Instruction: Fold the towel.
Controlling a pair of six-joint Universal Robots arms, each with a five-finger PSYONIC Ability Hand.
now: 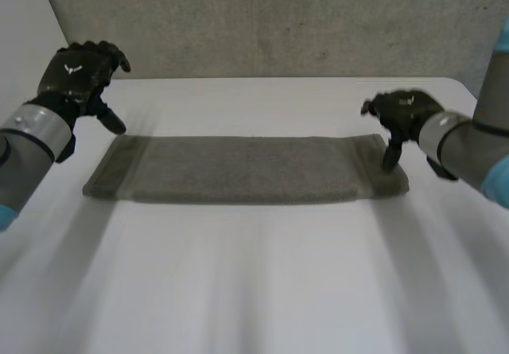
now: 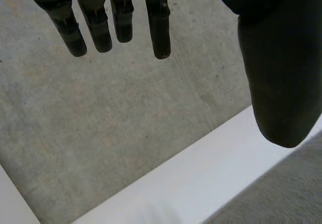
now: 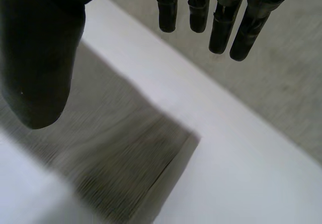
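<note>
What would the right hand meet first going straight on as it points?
Probably the towel, its right end lying beneath the right hand; bare table just beyond. Depth is unclear.

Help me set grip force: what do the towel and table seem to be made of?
Towel: soft woven cloth, probably terry cotton. It is matte grey-brown, with a fuzzy, finely ribbed surface and limp, layered edges at the corner. Table: a hard, smooth white top, perhaps laminate or painted board. The surface is even, with no grain showing.

White table (image 1: 254, 290) with a grey folded towel (image 1: 238, 171) flat across its middle
</note>
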